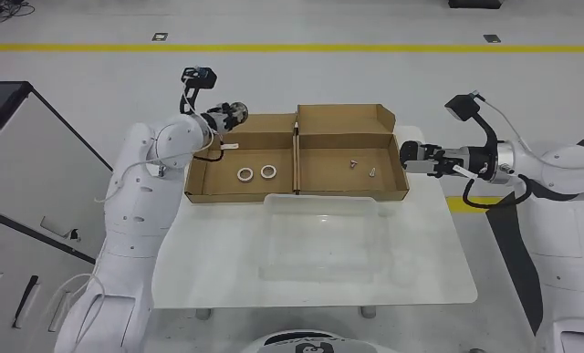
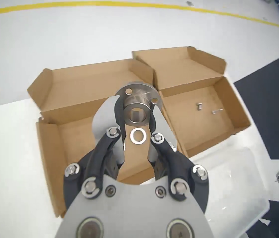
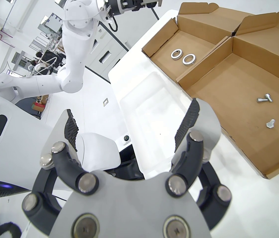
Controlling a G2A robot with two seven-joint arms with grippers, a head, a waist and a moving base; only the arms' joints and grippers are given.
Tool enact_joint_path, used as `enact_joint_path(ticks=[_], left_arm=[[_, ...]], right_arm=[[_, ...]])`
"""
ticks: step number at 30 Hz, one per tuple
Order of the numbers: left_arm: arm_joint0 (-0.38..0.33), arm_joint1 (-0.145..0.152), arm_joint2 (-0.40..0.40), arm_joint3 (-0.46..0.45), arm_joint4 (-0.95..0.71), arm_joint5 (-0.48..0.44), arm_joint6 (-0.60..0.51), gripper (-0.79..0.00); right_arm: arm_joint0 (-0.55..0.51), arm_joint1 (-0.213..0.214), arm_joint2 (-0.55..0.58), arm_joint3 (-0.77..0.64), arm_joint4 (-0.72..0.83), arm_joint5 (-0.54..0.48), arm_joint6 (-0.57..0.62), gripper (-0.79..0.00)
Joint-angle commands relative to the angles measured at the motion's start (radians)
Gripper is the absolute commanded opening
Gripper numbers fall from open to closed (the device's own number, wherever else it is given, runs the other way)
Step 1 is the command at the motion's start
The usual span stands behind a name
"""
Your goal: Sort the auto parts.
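Observation:
My left gripper (image 2: 136,115) is shut on a steel flanged bushing (image 2: 137,105), held in the air above the far left corner of the left cardboard box (image 1: 214,180); the same gripper (image 1: 230,116) shows from above. Two steel rings (image 1: 257,172) lie on that box's floor. The right cardboard box (image 1: 319,171) holds three small bolts (image 1: 361,166). My right gripper (image 3: 132,122) is open with nothing between its fingers, and it hangs beside the right box's right wall (image 1: 412,159).
A clear plastic tray (image 1: 319,236) sits on the white table (image 1: 429,253) in front of the boxes. The two boxes stand side by side, sharing a middle wall, with raised flaps at the back. The table's right and front strips are bare.

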Motion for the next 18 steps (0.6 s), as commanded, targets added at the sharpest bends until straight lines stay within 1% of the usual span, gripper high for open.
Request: enact_joint_path(ticks=[1, 5, 9, 13, 18], left_arm=[[-0.019, 0.000, 0.011, 0.034, 0.037, 0.022, -0.018, -0.785], [-0.063, 0.001, 0.030, 0.127, 0.120, 0.076, -0.046, -0.785], [-0.109, -0.001, 0.059, 0.223, 0.169, 0.091, -0.100, -0.785], [-0.136, -0.003, 0.091, 0.311, 0.209, 0.098, -0.154, -0.785], [-0.146, -0.006, 0.102, 0.317, 0.212, 0.088, -0.147, -0.785]], right_arm=[[0.000, 0.000, 0.000, 0.000, 0.000, 0.000, 0.000, 0.000], [0.000, 0.000, 0.000, 0.000, 0.000, 0.000, 0.000, 0.000], [0.000, 0.000, 0.000, 0.000, 0.000, 0.000, 0.000, 0.000], [0.000, 0.000, 0.000, 0.000, 0.000, 0.000, 0.000, 0.000], [0.000, 0.000, 0.000, 0.000, 0.000, 0.000, 0.000, 0.000]])
